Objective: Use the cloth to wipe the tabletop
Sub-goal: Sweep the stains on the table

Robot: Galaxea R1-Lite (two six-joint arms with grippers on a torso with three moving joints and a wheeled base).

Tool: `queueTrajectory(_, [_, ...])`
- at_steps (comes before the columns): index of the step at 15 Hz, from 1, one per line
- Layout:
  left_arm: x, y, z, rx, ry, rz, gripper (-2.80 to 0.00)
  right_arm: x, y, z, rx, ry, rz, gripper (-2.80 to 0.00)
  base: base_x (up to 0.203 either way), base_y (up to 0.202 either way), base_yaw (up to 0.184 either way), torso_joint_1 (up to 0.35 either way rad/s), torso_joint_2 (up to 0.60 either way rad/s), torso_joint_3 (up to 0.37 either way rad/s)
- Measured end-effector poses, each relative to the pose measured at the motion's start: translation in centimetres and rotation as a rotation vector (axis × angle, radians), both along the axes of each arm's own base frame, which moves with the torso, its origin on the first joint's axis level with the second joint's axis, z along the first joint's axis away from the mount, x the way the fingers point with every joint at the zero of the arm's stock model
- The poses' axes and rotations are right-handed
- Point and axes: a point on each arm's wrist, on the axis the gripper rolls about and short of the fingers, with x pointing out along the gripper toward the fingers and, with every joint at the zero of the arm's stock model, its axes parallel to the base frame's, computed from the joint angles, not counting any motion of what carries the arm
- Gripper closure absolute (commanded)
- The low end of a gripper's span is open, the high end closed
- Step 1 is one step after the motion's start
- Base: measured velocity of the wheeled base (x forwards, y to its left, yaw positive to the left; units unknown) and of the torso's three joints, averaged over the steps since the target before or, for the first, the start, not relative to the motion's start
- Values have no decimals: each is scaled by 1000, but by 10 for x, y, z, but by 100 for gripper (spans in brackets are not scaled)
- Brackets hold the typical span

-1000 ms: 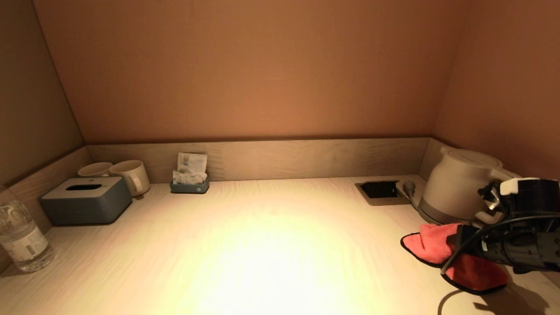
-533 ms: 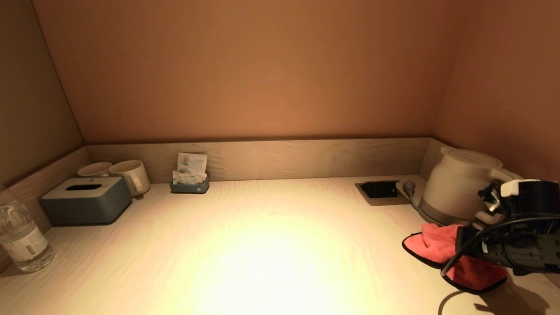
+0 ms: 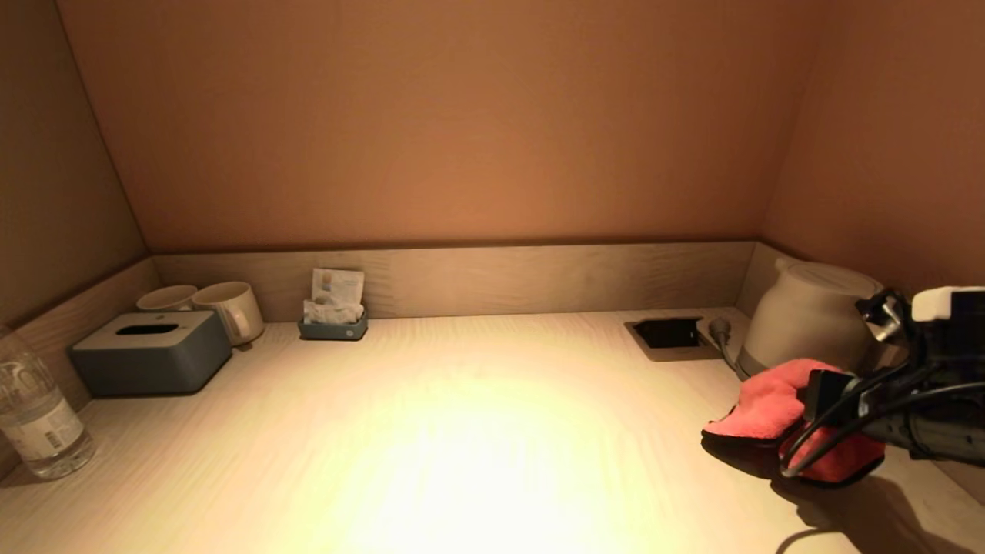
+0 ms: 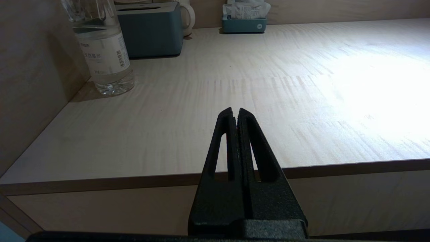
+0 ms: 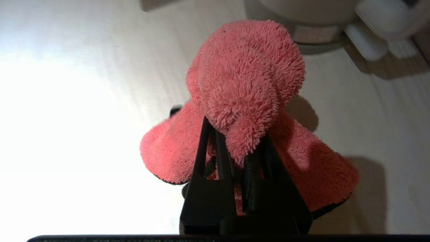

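Note:
A fluffy pink cloth with a dark edge hangs bunched at the right of the light wooden tabletop, just in front of the kettle. My right gripper is shut on the cloth and holds it lifted, its lower edges drooping toward the table. In the right wrist view the cloth bulges over the gripper. My left gripper is shut and empty, parked off the table's front edge near the left; it is out of the head view.
A white kettle stands at the back right, with a recessed socket and plug beside it. At the left are a water bottle, a grey tissue box, two mugs and a sachet holder.
My right gripper has risen with the cloth, which lay crumpled on the table before and now hangs bunched above it. The left arm has not moved.

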Motion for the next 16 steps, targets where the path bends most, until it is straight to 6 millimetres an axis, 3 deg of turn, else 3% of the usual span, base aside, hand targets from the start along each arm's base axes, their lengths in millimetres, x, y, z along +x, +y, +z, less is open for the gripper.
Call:
queueTrajectory(6, [0,0,0,1,0,0,0,-32,48,42,-14,-166,213,0,0,0,0,0,0,0])
queueTrajectory(10, [0,0,0,1,0,1,0,-46,75,52,-1,-189,360,0,0,0,0,0,0,0])
queueTrajectory(16, [0,0,0,1,-1,0,0,-33,107,56,10,-177,495,0,0,0,0,0,0,0])
